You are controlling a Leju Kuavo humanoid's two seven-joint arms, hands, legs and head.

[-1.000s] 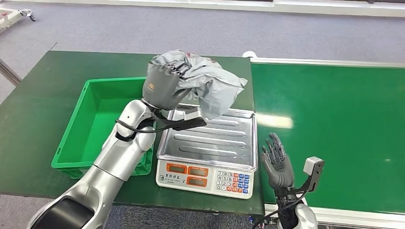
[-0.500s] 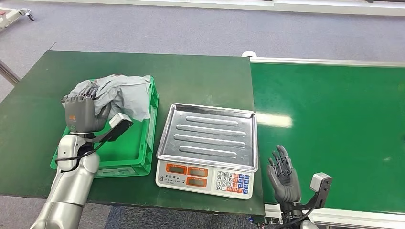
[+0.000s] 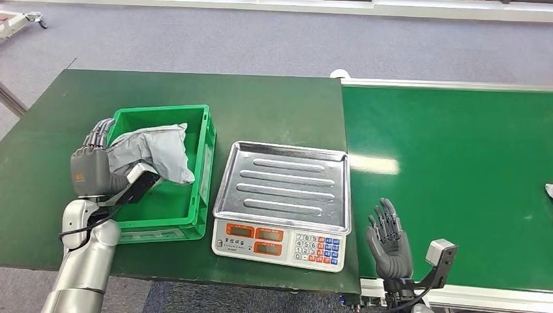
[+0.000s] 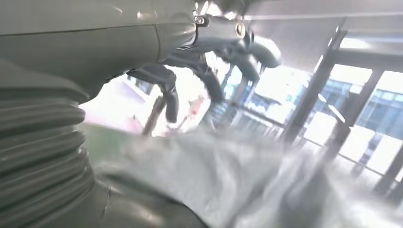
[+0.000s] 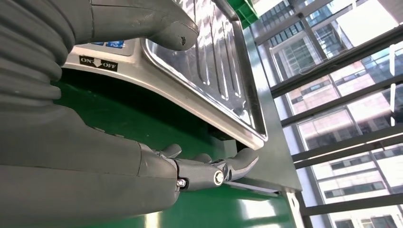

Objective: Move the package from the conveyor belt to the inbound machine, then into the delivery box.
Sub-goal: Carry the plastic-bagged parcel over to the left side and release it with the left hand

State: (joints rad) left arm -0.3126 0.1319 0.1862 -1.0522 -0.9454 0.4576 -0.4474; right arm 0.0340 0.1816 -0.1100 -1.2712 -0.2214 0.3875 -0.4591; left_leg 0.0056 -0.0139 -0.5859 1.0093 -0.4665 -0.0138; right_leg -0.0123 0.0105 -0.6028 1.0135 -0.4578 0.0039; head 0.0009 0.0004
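Note:
The grey plastic package (image 3: 153,149) lies crumpled in the green delivery box (image 3: 206,171) on the dark green table. My left hand (image 3: 90,171) is at the box's left wall, its fingers (image 3: 98,134) stretched out and off the bag. In the left wrist view the package (image 4: 237,180) lies under the spread fingers (image 4: 209,71) with light between them. My right hand (image 3: 389,244) hangs open and holds nothing at the conveyor belt's near edge, right of the scale. The right wrist view shows its thumb (image 5: 157,23) beside the scale's steel tray (image 5: 214,71).
The inbound machine, a steel-tray scale (image 3: 283,189) with a keypad, stands between the box and the green conveyor belt (image 3: 450,163). A small pale object (image 3: 549,190) peeks in at the belt's right edge. Grey floor lies beyond the table.
My left arm carried the package from above the scale leftward, lowered it into the green box and opened its fingers. The right hand sank slightly and stayed open.

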